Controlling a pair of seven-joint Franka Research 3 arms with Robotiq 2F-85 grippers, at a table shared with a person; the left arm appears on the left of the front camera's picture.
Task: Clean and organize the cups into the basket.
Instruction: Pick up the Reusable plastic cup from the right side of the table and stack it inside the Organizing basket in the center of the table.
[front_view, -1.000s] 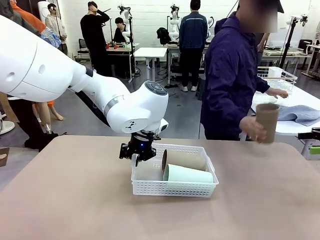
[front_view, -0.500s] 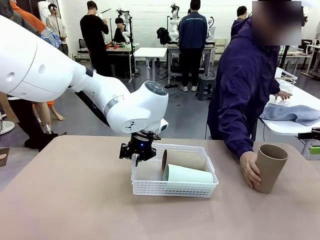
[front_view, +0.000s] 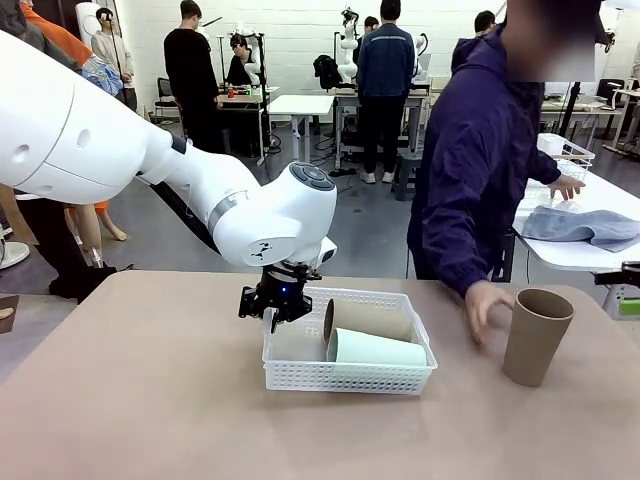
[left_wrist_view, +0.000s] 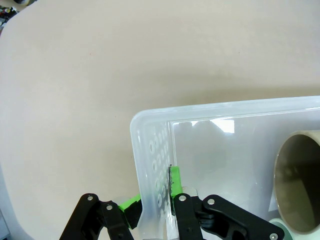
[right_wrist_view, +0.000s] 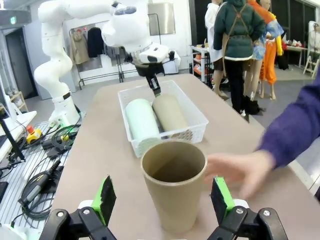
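One standing tan cup (right_wrist_view: 174, 185) right ahead of right gripper (right_wrist_view: 164, 200), long way up-and-down, mouth up. Spread wide, nothing held. Nearer this arm than left. Person's hand (right_wrist_view: 240, 170) just beside, not touching. Farther off, basket (right_wrist_view: 197, 117) with mint cup (right_wrist_view: 141, 117) and lying tan cup (right_wrist_view: 170, 112). Left gripper (left_wrist_view: 152, 195) pinched on basket wall.

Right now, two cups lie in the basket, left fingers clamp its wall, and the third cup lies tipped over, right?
No: the third cup stands upright, per the front view. The rest holds: mint cup and tan cup in the basket, left fingers on its wall.
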